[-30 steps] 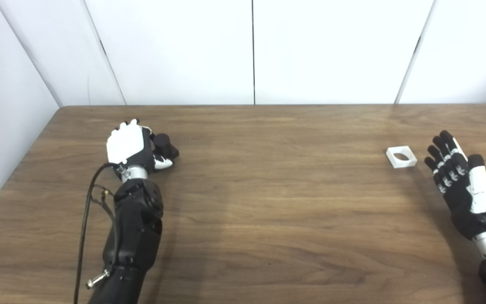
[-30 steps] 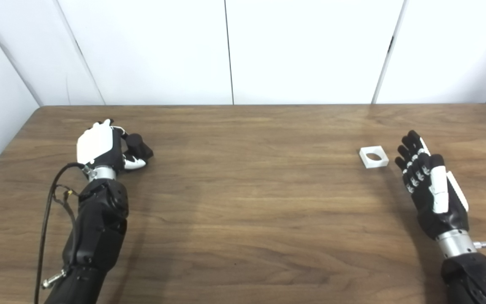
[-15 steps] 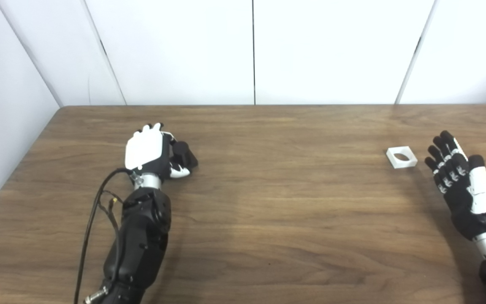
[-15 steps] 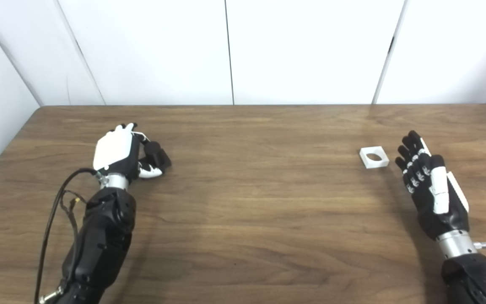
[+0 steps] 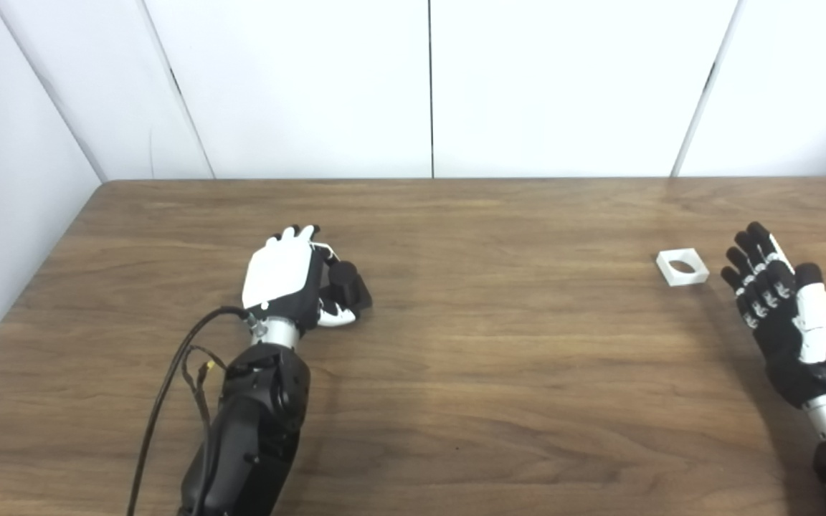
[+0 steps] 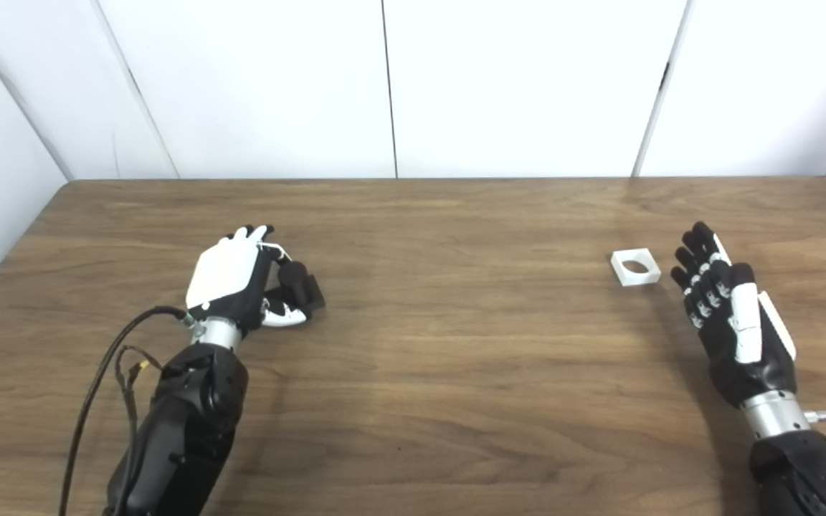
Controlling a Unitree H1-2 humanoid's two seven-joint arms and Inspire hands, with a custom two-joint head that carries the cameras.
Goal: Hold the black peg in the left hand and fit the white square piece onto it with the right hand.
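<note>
The left hand [image 5: 285, 279] is curled around the black peg [image 5: 348, 284], which sticks out to the right of its palm, low over the wooden worktop [image 5: 499, 373] in the left half of the scene. The right hand [image 5: 786, 315] holds nothing; its fingers are stretched out and apart, palm towards the white square piece [image 5: 682, 266], which lies flat on the worktop just beside those fingertips but not touching them. The round hole in the piece faces up.

The step in hand looks like bringing the peg to a presenting pose while the other half of the job has not begun. To do it well, the left hand should keep a firm wrap low on the peg so a clear length stays exposed, and bring the free end to point where the right hand can reach it. The right hand then needs to pinch the piece by two opposite outer edges, leaving the hole uncovered. Since the piece is thin and lies flat, fingertips may skid it across the smooth wood; a slow, level closing should help. Whether the peg is round or stepped is hard to tell here.
</note>
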